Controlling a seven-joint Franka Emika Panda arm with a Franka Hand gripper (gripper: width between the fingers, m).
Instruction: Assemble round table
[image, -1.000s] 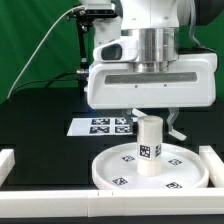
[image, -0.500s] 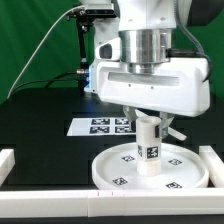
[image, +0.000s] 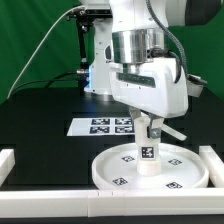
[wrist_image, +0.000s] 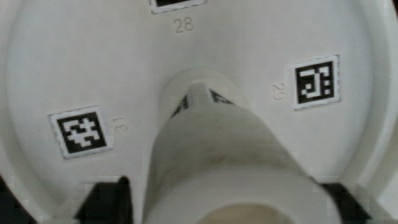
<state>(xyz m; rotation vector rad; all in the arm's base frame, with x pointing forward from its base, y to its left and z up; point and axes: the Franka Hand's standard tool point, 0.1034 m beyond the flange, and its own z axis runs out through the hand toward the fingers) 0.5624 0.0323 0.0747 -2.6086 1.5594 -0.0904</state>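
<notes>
The round table's big rimmed disc (image: 112, 172) lies flat on the black table, tags facing up. The short thick leg (image: 148, 152) stands upright at its centre. My gripper (image: 148, 128) comes down from above and is shut on the leg's upper part. In the wrist view the leg (wrist_image: 222, 140) fills the gap in my gripper (wrist_image: 222, 205), with a dark pad (wrist_image: 111, 200) against each side, and the disc (wrist_image: 89, 60) lies under it. A small white part (image: 170, 131) sits behind the disc, half hidden; I cannot tell its shape.
The marker board (image: 98, 126) lies behind the disc towards the exterior view's left. White border rails run along the front (image: 100, 207), the exterior view's left (image: 5, 160) and the exterior view's right (image: 212, 160). A green backdrop stands at the rear.
My hand has turned about its upright axis while staying on the leg: its broad face showed earlier, a narrower side shows now. The leg stays upright on the disc.
</notes>
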